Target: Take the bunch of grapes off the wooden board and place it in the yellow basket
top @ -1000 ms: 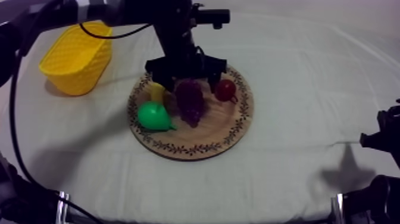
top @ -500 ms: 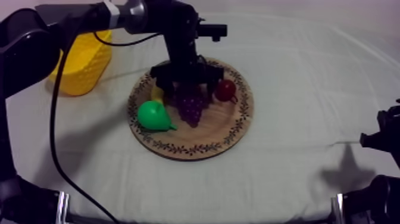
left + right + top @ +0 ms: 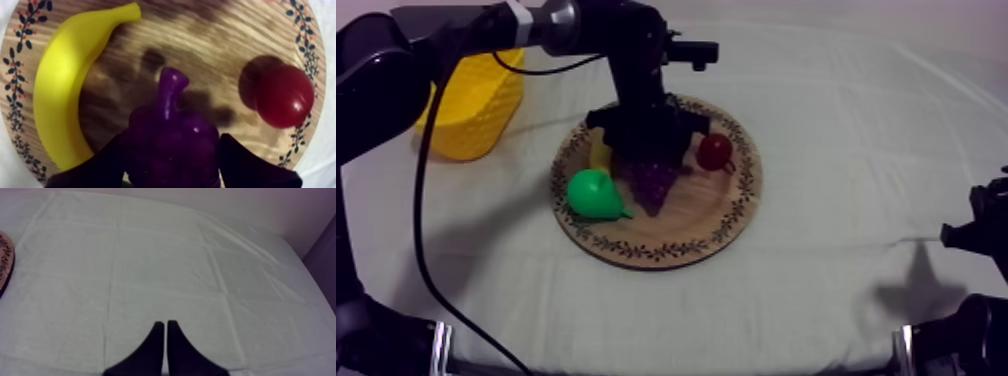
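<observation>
The purple bunch of grapes [image 3: 654,182] lies in the middle of the round wooden board [image 3: 671,250]. My left gripper [image 3: 650,150] is down over its upper end. In the left wrist view the two black fingers [image 3: 102,165] press against both sides of the grapes [image 3: 172,150], so the gripper [image 3: 172,139] is shut on the bunch, which still rests on the board [image 3: 215,40]. The yellow basket [image 3: 476,100] stands at the far left. My right gripper [image 3: 163,324] is shut as a narrow wedge over bare cloth, low at the right side [image 3: 976,232].
On the board a green pear [image 3: 594,194] lies left of the grapes, a banana [image 3: 599,155] [image 3: 57,95] behind it, and a small red fruit [image 3: 714,152] [image 3: 285,95] to the right. The board's rim [image 3: 4,263] shows far from my right gripper.
My left gripper has come down over the grapes and its fingers have closed from wide apart onto the bunch. The right arm has not moved.
</observation>
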Robot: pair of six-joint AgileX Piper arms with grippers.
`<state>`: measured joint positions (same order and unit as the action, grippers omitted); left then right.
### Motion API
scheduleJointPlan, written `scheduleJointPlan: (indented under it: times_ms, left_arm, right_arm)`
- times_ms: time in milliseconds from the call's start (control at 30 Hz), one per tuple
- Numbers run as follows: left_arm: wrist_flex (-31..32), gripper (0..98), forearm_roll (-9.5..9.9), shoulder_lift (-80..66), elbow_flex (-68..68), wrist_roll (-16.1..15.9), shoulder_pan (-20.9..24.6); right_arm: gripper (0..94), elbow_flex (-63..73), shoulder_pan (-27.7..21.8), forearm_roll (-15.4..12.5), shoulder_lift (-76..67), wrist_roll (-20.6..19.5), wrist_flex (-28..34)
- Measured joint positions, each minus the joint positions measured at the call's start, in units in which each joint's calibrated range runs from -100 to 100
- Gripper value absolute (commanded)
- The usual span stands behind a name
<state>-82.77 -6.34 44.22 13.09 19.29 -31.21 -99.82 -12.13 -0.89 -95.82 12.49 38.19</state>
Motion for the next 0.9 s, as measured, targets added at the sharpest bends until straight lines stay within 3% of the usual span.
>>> scheduleJointPlan:
  times_ms: [500,900]
  left_arm:
    - [-6.23,49.6,1.04,-16.05,0.98,-2.56,-0.78]
    - [-11.61,50.2,1.05,-25.31,2.5,-4.54,2.77]
  right_arm:
    - [0.3,0.0,0.0,0.0,0.0,0.0,0.0]
    - [0.3,0.0,0.0,0.0,0.0,0.0,0.0]
